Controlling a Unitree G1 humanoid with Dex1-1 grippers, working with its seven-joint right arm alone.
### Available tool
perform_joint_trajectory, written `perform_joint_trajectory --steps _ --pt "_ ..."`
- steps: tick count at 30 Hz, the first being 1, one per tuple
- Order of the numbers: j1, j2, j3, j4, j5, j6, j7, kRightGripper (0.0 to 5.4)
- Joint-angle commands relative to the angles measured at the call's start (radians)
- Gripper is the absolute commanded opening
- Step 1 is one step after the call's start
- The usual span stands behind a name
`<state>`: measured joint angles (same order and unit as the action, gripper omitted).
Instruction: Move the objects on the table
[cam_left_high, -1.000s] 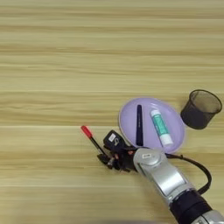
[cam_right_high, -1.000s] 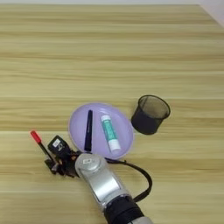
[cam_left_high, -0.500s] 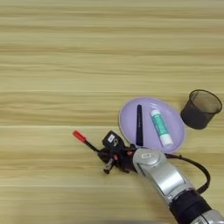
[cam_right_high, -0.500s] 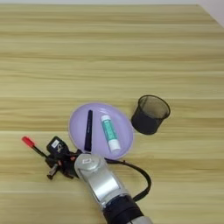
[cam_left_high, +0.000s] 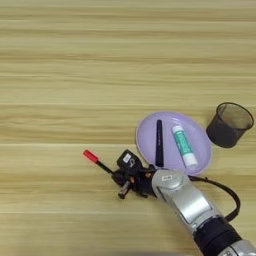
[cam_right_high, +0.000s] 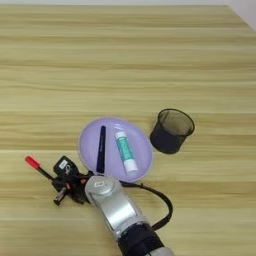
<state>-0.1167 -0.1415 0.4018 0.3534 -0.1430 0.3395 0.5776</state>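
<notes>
Nearest us, our right arm comes in from the bottom edge, and the gripper (cam_left_high: 129, 177) sits low on the table (cam_left_high: 60, 75), just left of the purple plate (cam_left_high: 147, 135). Its black fingers look clamped on the thin black pen w/ red cap (cam_left_high: 100, 163) – red cap sticks out up-left. We can't tell if the pen is lifted clear of the wood or resting on it.

Next out: the plate, w/ a black pen (cam_left_high: 159, 142) and a white-and-teal tube (cam_left_high: 184, 145) lying side by side on it, apart, both roughly pointing away from us. Further right, the black mesh cup (cam_left_high: 229, 124) stands upright, just beside the plate's rim.

Step in hand, as we read it: pick-up of the red-capped pen – grasp made, carry not yet done. Likely next: lift, swing right over the plate, set it beside the other two w/o knocking them or clipping the rim.
</notes>
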Motion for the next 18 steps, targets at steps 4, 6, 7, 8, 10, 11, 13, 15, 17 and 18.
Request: perform_joint_trajectory --steps 4,6,7,8,10,11,13,15,17,18 --pt "0.033 -0.017 -0.017 -0.018 0.007 0.052 -0.023 0.44" --pt "0.038 -0.016 -0.021 -0.034 0.013 0.056 -0.022 0.44" --pt "0.039 -0.016 -0.023 -0.04 0.013 0.055 -0.022 0.44" --pt "0.04 -0.016 -0.026 -0.045 0.014 0.056 -0.023 0.44" --pt "0.042 -0.015 -0.03 -0.053 0.017 0.059 -0.023 0.44" --pt "0.043 -0.015 -0.032 -0.056 0.017 0.06 -0.023 0.44" --pt "0.045 -0.013 -0.037 -0.068 0.023 0.06 -0.024 0.44" --pt "0.049 -0.012 -0.042 -0.083 0.029 0.059 -0.024 0.44" --pt "0.054 -0.011 -0.047 -0.101 0.035 0.061 -0.024 0.44" --pt "0.056 -0.011 -0.049 -0.11 0.037 0.064 -0.025 0.44"
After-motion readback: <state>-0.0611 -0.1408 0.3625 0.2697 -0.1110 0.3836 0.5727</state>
